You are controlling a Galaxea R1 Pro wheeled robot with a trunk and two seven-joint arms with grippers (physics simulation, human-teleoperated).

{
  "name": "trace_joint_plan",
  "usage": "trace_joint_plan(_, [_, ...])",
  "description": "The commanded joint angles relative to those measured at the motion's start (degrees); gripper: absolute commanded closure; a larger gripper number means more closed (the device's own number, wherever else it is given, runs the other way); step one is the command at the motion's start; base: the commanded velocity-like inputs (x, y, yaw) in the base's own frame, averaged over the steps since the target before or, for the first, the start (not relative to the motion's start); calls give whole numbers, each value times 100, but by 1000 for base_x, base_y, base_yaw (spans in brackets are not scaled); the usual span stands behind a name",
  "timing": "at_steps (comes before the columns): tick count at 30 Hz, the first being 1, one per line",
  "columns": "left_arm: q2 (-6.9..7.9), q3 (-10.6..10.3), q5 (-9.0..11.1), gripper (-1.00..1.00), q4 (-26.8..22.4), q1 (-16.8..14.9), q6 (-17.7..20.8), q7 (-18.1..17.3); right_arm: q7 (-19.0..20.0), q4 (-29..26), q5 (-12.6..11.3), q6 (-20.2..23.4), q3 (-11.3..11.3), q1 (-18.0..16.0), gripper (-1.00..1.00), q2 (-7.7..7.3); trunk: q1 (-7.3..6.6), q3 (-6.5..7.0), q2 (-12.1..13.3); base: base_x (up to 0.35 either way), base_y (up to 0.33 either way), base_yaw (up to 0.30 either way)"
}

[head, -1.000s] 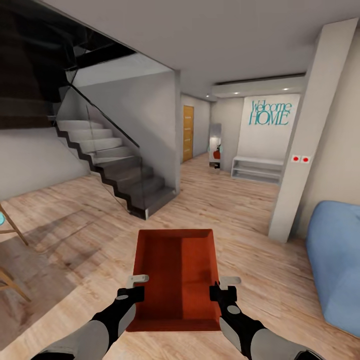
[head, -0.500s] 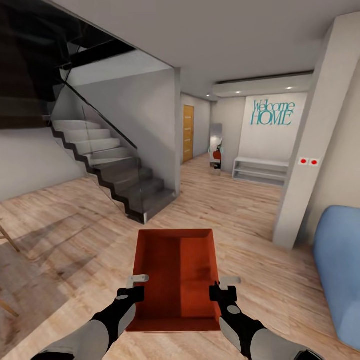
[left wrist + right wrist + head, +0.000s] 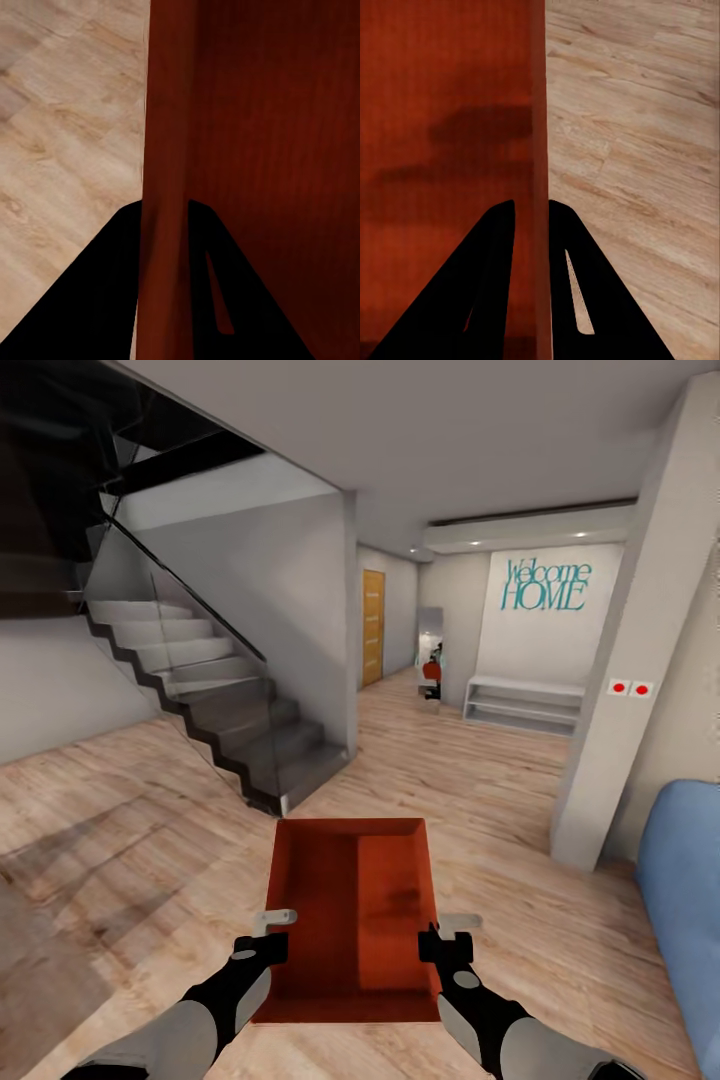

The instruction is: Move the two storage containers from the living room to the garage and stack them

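Room, head view: light wood plank floor [image 3: 480,790] runs ahead past a grey staircase with a glass side [image 3: 215,700] toward a light-wood door at the far end of the hallway [image 3: 373,626]; white wall with teal "Welcome HOME" lettering [image 3: 543,586], low white shelf unit [image 3: 525,703], white pillar with two red dots [image 3: 625,690], blue upholstered sofa edge [image 3: 690,880].
Container, head view: one orange-red open-top rectangular plastic bin [image 3: 352,915] is carried in front of the trunk, above the planks, its long axis pointing straight ahead toward the hallway.
Grip, head view: left gripper [image 3: 268,932] sits on the bin's left long wall, right gripper [image 3: 447,938] on the right long wall, both near the end closest to the robot, so the bin lies between the arms and neither is nearer.
Left wrist view: dark fingers [image 3: 97,300] straddle the bin's wall [image 3: 169,150], one outside over the planks, one inside over the red interior; clamped on the rim.
Right wrist view: the same, with dark fingers [image 3: 585,300] either side of the wall [image 3: 538,112]; pinched closed on it.
Stage, judged: transport still under way in the wood-floored rooms; no grey concrete in sight.
Coming move, judged: drive on along the bin's long axis toward the far door, keeping both pinches level so the bin does not twist.
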Motion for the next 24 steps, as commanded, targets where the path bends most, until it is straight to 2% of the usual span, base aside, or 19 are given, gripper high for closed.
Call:
trace_joint_plan(1, [136,136,80,100,7,0,7,46,-13,-24,-124,-39,-404,-12,100,-64,5,-7,-8,321,0,-194])
trace_joint_plan(10, [136,136,79,100,7,0,7,46,-13,-24,-114,-39,-399,-13,100,-67,5,10,-8,321,0,-183])
trace_joint_plan(24, [136,133,85,100,8,0,7,46,-12,-15,-101,-27,-399,-11,100,-72,5,11,-8,321,0,-6])
